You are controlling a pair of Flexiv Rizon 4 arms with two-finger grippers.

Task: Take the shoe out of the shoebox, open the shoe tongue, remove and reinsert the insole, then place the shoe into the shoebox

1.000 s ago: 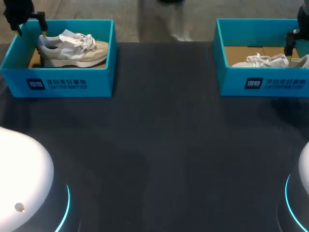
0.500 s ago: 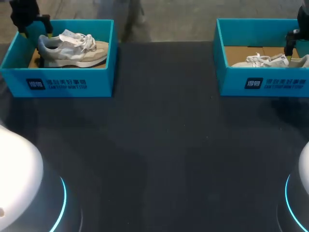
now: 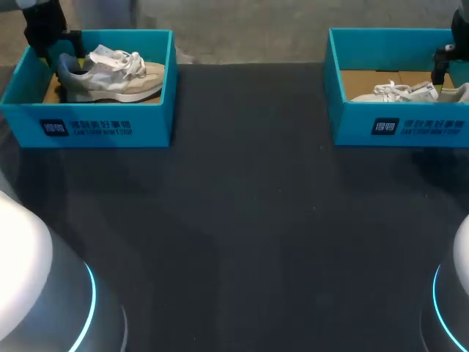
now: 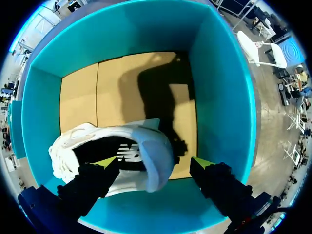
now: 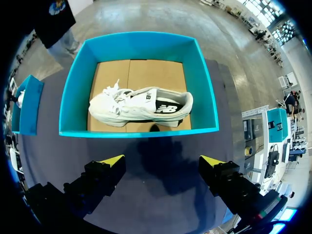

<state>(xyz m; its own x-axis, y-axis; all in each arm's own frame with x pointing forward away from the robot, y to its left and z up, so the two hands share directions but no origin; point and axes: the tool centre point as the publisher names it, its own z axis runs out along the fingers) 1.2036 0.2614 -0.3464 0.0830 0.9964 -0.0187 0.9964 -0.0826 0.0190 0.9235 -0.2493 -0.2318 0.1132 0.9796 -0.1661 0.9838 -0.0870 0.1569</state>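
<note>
While left pincer [image 4: 153, 165] straddles shoe [image 4: 146, 146] heel | shoebox [image 3: 155, 116] front: white print [image 3: 88, 127]

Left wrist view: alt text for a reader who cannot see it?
The left arm's open jaws straddle the heel of a pale shoe lying inside a teal shoebox.

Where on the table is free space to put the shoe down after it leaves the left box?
The dark table between the left shoebox and the right shoebox is bare, and so is the strip in front of both. It is crowded inside the left shoebox, where the left gripper stands at the heel of the shoe.
</note>
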